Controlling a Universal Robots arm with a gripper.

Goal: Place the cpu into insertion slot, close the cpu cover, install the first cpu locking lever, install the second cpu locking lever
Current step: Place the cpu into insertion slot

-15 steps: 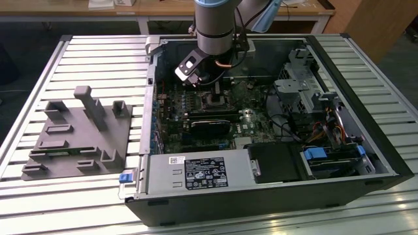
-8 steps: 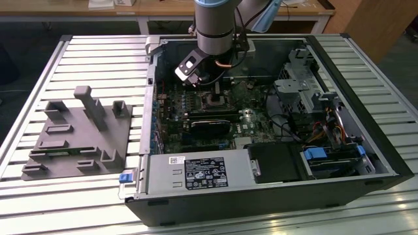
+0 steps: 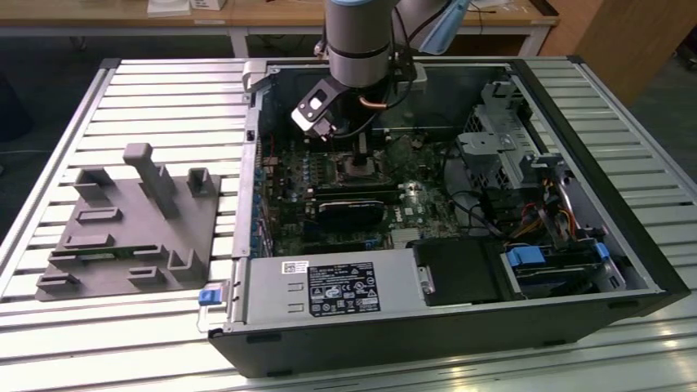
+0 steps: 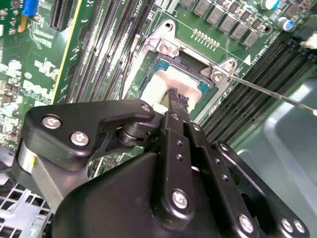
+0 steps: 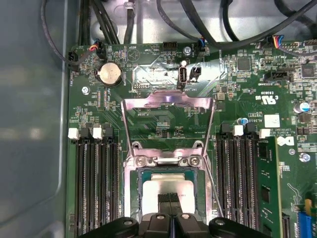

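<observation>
Black tool (image 4: 177, 96) housing and linkage are seen closest in both wrist views. Its fingers (image 5: 163, 203) are drawn together with no gap. The tips are set on or just above the cpu (image 5: 161, 186), and contact cannot be confirmed.

- Cpu: silver-grey square, laid flat within the insertion slot (image 5: 132, 191), partly masked by the fingertips.
- Insertion slot: metal-rimmed socket, set into the green circuit board (image 5: 247, 99).
- Cpu cover (image 5: 168, 97): silver frame, swung up and back from the slot on its hinge side. The board is seen through its cut-out.
- Locking lever (image 4: 272, 94): thin wire rod, unlatched, angled away from a slot corner across the neighbouring memory slots.
- Memory slots (image 5: 96, 183): long black banks, ranged on both sides of the socket.
- Coin cell (image 5: 110, 74): round, mounted on the board beyond the raised cover.
- Computer case (image 3: 642, 269): black, laid open on its side, entered from above by the arm in the exterior view.
- Surface (image 3: 163, 82): slatted metal, by which the case is carried.
- Grey fixture block (image 3: 130, 229): placed on the surface beside the case, at the exterior view's left.
</observation>
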